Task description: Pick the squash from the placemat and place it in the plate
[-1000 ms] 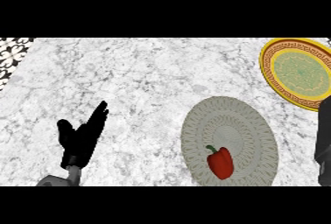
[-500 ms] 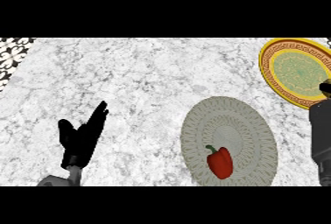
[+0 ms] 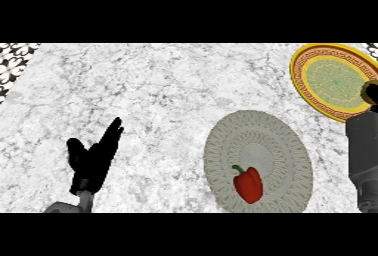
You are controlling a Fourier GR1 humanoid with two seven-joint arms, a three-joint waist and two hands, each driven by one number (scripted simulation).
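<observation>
Tabletop (image 3: 170, 85): white-grey marbled stone, as I see it from the head view; a black-and-white patterned strip (image 3: 15, 65) runs along its far left corner.
Placemat (image 3: 258, 162): round, grey-green, woven look with a ribbed border; lies right of centre, near the lower edge.
Task item (image 3: 248, 184): on my feed it reads as a red bell pepper with a green stem, not a squash; it lies on the placemat's near part, stem pointing up-left; nothing touches it.
Plate (image 3: 334, 80): yellow rim with a dark red patterned band, pale green centre; upper right, well apart from the pepper.
Left hand (image 3: 92, 162): lower left, fingers straight and pointing up-right; released, grasping nothing; resting.
Right arm (image 3: 363, 155): grey forearm at the right edge, just beside the placemat; its end overlaps the plate's rim; I cannot tell the right hand's state.
</observation>
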